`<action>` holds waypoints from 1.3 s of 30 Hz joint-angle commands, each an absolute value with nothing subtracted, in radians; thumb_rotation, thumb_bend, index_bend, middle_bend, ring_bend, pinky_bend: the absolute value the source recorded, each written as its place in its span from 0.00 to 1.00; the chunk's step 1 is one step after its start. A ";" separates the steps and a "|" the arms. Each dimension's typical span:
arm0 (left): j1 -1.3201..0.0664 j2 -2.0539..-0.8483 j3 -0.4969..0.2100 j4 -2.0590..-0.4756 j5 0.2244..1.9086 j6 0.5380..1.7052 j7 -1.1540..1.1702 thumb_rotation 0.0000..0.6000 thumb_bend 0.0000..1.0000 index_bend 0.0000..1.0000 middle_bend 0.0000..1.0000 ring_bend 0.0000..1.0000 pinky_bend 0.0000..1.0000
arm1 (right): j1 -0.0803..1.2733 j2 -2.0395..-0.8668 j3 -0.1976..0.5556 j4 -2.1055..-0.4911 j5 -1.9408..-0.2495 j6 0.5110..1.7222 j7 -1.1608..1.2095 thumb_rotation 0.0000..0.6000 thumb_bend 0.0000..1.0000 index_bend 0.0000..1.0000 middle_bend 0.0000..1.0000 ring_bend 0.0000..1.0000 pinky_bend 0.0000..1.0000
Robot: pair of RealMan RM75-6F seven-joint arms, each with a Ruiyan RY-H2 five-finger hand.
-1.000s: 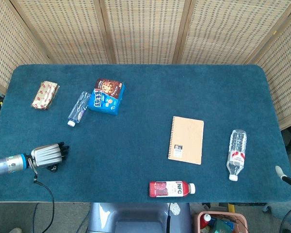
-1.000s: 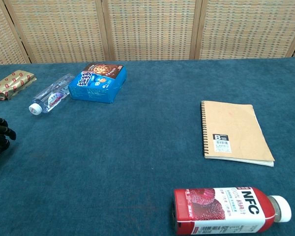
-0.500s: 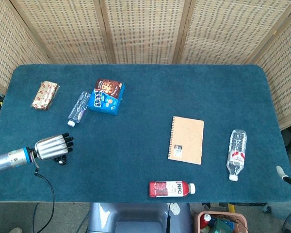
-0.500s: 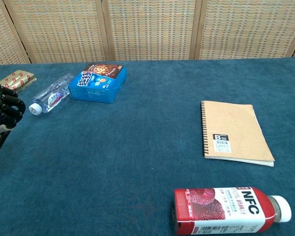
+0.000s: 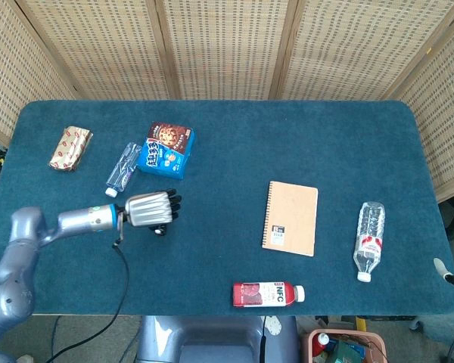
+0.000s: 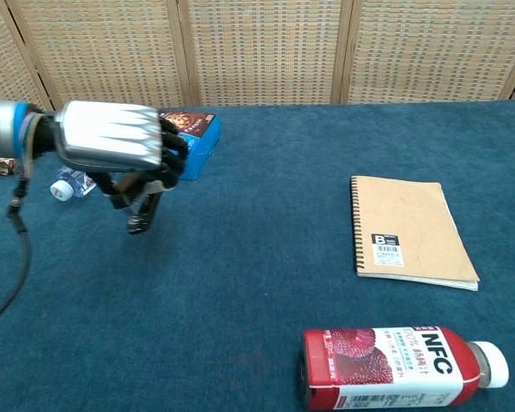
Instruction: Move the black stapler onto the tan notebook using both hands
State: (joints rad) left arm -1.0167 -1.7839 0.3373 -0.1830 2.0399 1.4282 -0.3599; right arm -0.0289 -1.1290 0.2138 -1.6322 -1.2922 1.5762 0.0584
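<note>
Stapler (image 6: pixel 142 210) now lifted by left hand (image 6: pixel 120 148).

Count on the counter (image 5: pixel 227 128):
- 1 stapler (image 6: pixel 143 210), held off the surface in the left hand (image 5: pixel 150 209)
- 1 notebook (image 5: pixel 290 218), right of centre
- 2 clear water bottles: bottle A (image 5: pixel 122 169) toward the left edge, bottle B (image 5: pixel 369 240) near the right edge
- 1 red bottle (image 5: pixel 268 293) at the front edge
- 1 cookie box (image 5: pixel 166 150), just beside bottle A
- 1 snack pack (image 5: pixel 69 147) near the back-left corner

Total: 7 items, 1 hand in view.
</note>
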 commanded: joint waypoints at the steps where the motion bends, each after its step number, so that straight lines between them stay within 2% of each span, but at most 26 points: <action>1: -1.122 -1.876 0.331 -0.187 2.038 1.310 -0.321 1.00 0.24 0.69 0.54 0.35 0.43 | -0.031 -1.116 0.212 -1.631 -1.288 1.562 0.083 1.00 0.16 0.05 0.00 0.00 0.00; 6: -1.215 -1.951 0.346 -0.170 2.048 1.211 -0.304 1.00 0.24 0.69 0.54 0.35 0.43 | -0.039 -1.104 0.215 -1.623 -1.273 1.555 0.116 1.00 0.16 0.05 0.00 0.00 0.00; 16: -1.273 -2.030 0.338 -0.147 2.025 1.137 -0.295 1.00 0.25 0.66 0.53 0.35 0.43 | -0.049 -1.094 0.226 -1.608 -1.239 1.545 0.152 1.00 0.16 0.05 0.00 0.00 0.00; 19: -1.277 -2.047 0.337 -0.139 2.016 1.129 -0.292 1.00 0.25 0.55 0.46 0.35 0.42 | -0.053 -1.092 0.229 -1.610 -1.236 1.551 0.154 1.00 0.16 0.05 0.00 0.00 0.00; 21: -1.278 -2.052 0.340 -0.137 2.013 1.127 -0.292 1.00 0.24 0.41 0.35 0.34 0.39 | -0.055 -1.091 0.229 -1.612 -1.237 1.555 0.154 1.00 0.16 0.05 0.00 0.00 0.00; 24: -1.278 -2.052 0.350 -0.139 2.016 1.129 -0.302 1.00 0.19 0.21 0.21 0.27 0.32 | -0.055 -1.091 0.228 -1.613 -1.241 1.557 0.153 1.00 0.16 0.05 0.00 0.00 0.00; 27: -1.278 -2.046 0.353 -0.141 2.014 1.146 -0.307 1.00 0.15 0.05 0.09 0.20 0.28 | -0.055 -1.091 0.227 -1.614 -1.242 1.557 0.153 1.00 0.16 0.05 0.00 0.00 0.00; 32: -1.269 -2.021 0.329 -0.157 1.983 1.226 -0.313 1.00 0.15 0.00 0.02 0.15 0.25 | -0.059 -1.089 0.227 -1.618 -1.250 1.568 0.152 1.00 0.16 0.05 0.00 0.00 0.00; 36: -1.240 -1.974 0.255 -0.184 1.907 1.333 -0.344 1.00 0.14 0.00 0.00 0.02 0.15 | -0.062 -1.088 0.223 -1.622 -1.260 1.574 0.154 1.00 0.16 0.05 0.00 0.00 0.00; 39: -1.206 -1.903 0.185 -0.241 1.834 1.424 -0.392 1.00 0.10 0.00 0.00 0.00 0.05 | -0.064 -1.088 0.218 -1.627 -1.271 1.578 0.151 1.00 0.16 0.05 0.00 0.00 0.00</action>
